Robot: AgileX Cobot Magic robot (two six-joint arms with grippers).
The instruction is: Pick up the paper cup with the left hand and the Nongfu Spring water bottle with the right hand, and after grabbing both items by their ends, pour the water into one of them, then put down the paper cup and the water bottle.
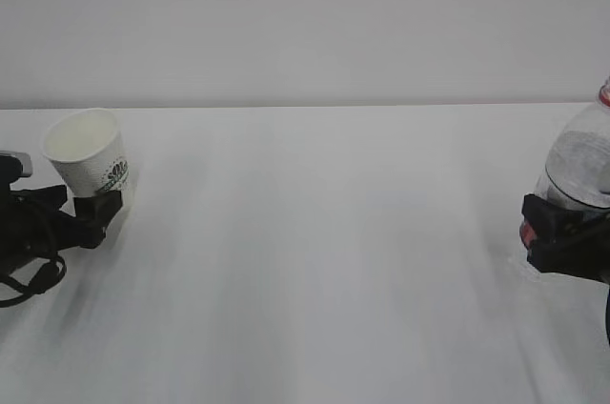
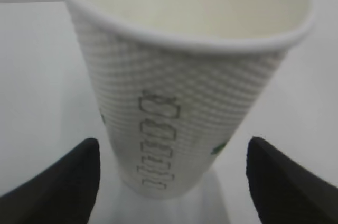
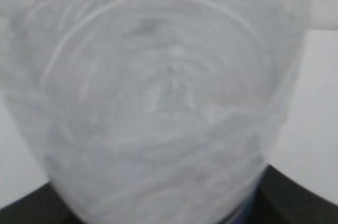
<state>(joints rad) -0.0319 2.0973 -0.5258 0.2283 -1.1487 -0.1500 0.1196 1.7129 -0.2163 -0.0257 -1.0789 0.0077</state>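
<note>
A: Cup condition and position?
B: The small white tapered paper cup [image 2: 179, 102], textured with a dark green logo, stands at the table's [image 1: 315, 252] left edge between the spread fingers of the black left gripper [image 2: 171, 182], not touching them.
A: Bottle?
B: The clear ribbed plastic bottle [image 1: 577, 171] is clamped low by the black right gripper [image 1: 562, 232], far right.

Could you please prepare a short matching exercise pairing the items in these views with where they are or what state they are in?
Things:
1. paper cup
2. Nongfu Spring water bottle
3. left hand
4. table

Descriptions:
A. far right edge of the exterior view
B. white surface under everything
C. fingers spread on either side of the cup's base
D. white, tilted, at far left

Pairs: 1-D, 2-A, 3-C, 4-B
</note>
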